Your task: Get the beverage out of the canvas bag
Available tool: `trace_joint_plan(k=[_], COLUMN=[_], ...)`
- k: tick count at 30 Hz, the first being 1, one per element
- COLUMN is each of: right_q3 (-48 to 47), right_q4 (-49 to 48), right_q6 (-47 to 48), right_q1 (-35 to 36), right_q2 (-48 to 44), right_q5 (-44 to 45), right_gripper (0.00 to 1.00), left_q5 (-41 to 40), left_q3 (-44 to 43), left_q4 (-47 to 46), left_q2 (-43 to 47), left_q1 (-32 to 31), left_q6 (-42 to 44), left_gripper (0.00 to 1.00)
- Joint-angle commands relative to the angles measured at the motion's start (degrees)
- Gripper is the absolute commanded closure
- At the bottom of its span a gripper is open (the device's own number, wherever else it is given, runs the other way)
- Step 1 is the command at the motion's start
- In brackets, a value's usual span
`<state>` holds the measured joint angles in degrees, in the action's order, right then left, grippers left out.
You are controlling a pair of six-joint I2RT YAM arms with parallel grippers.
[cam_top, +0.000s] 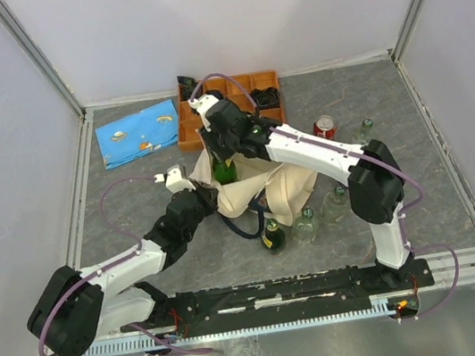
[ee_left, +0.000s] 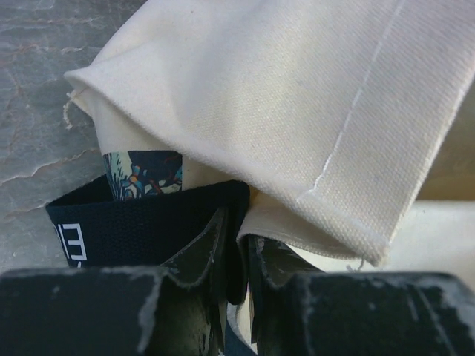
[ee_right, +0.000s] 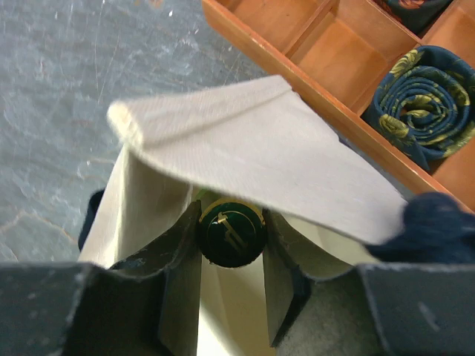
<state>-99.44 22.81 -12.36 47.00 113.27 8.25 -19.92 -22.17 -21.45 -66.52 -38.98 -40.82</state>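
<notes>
Top view: one canvas bag [cam_top: 245, 197] lies at table centre. One green beverage bottle [cam_top: 225, 172] protrudes at its 12 o'clock edge.

Left wrist view: the left gripper [ee_left: 237, 248] has its two jaws clamped on the bag's navy strap [ee_left: 148, 222].

Right wrist view: the right gripper [ee_right: 231, 245] has its two jaws clamped on the bottle's capped neck.

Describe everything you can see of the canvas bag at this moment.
The canvas bag is a cream woven-cloth tote with pale stitching, navy strap handles and a dark printed picture that only partly shows. It lies slumped and creased on the grey table, just in front of the orange tray. The left gripper has its jaws pinched on the bag's edge by a strap. The right gripper clamps a green bottle standing in its mouth.
</notes>
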Motion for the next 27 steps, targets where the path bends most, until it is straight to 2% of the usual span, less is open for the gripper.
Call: trace_joint_plan(k=[1,10,19,22,25,27], right_q3=[-4.94,-8.15,-9.43,-7.37,-4.86,-3.91], right_q4=[-2.19,-1.90,-2.60,-4.28,-6.59,-7.09], right_q6=[6.67,14.95,21.34,24.46,26.47,26.69], right_q1=[2.46,7.80,8.89,8.85,8.37,7.12], right_q2=[-11.12,-19.91,-28.15,-30.31,-32.11,-32.80], right_q5=[2.14,5.20,11.56,16.32,22.53,24.96], right_gripper=[1.00,1.00,1.00,1.00,1.00,1.00], left_q5=[-10.39,-20.19,-22.52,-21.66,-19.35,-17.40], left_q3=[3.48,8.27,12.33,13.42,13.22,12.68], left_q4=[-2.75,-9.89,-15.13,-16.18,-17.92,-18.60], left_q2=[-1.16,0.89,5.44,6.82,5.61,4.65], left_q1=[1.14,3.02,9.36,11.84,12.20,12.18], left_q6=[-5.65,-8.88,-8.96,-9.61,-9.83,-10.09], left_gripper=[0.97,0.97,0.96,0.87,0.68,0.64])
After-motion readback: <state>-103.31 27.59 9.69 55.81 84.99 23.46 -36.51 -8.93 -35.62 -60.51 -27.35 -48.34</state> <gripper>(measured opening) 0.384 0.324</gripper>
